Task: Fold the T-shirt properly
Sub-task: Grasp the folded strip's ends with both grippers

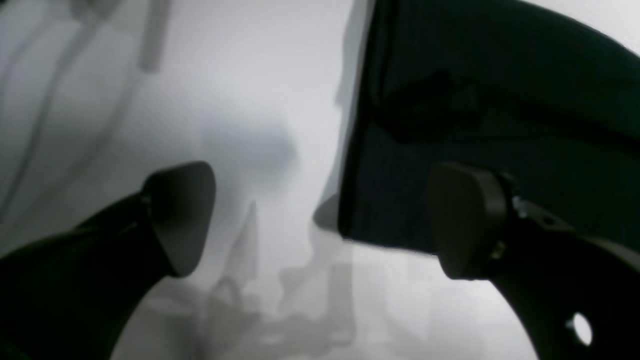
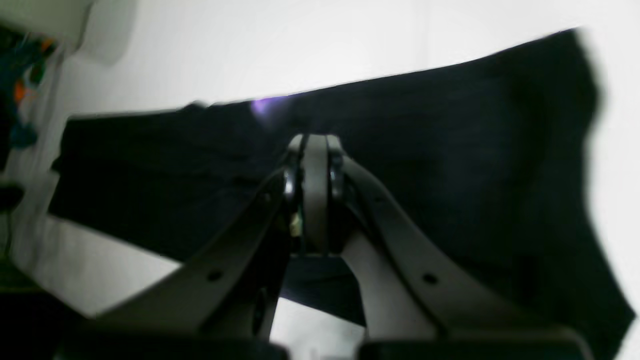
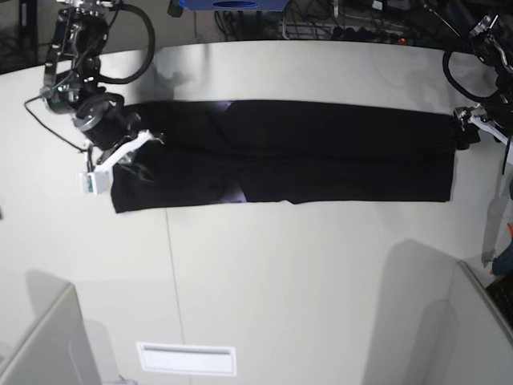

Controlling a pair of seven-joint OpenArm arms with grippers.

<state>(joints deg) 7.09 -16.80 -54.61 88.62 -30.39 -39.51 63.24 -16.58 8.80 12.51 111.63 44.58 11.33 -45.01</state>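
Base view: the T-shirt [image 3: 280, 152] is shown folded into a long black band lying flat across the upper half of the white table [image 3: 280, 281], running from the left third of the frame almost to the right edge. A faint purple glint is seen at its lower edge, left of centre.

The right gripper [image 3: 143, 138] is placed at the upper left of the frame, over the left end of the band. In the right wrist view the right gripper [image 2: 315, 145] is seen at centre frame with its two fingers [image 2: 315, 190] pressed together, the tips meeting against the black cloth [image 2: 450, 150]; whether a fold is pinched between them cannot be told. A purple speck is visible just above the tips.

The left gripper [image 3: 463, 128] is placed at the far right of the base view, at the right end of the band. In the left wrist view the left gripper [image 1: 320, 220] is shown with its pads [image 1: 182, 215] spread wide apart and nothing held between them; the corner of the shirt [image 1: 500, 100] fills the upper right of that frame, behind the right-hand pad.
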